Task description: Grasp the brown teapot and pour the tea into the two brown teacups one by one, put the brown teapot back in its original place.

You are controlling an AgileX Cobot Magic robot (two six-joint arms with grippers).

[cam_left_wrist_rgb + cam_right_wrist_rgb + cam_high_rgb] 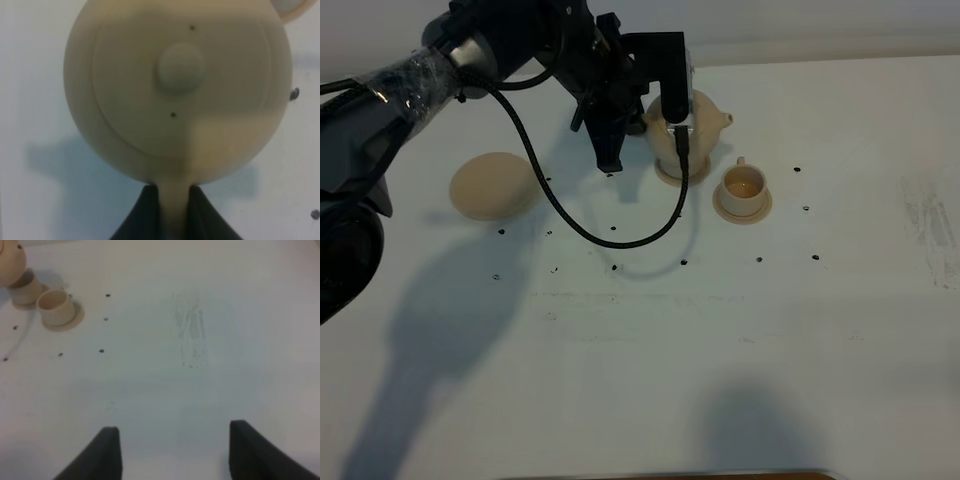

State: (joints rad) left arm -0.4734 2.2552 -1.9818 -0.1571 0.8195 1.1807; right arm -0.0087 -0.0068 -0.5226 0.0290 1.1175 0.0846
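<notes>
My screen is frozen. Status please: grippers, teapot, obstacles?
Left gripper shut on teapot handle. Right gripper open, over table. Teapot above left cup; right cup holds tea. No obstacle seen.

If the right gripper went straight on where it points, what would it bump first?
The right gripper would probably meet only the bare table, near the faint scuff marks. The teacup and brown teapot sit off to one side.
</notes>
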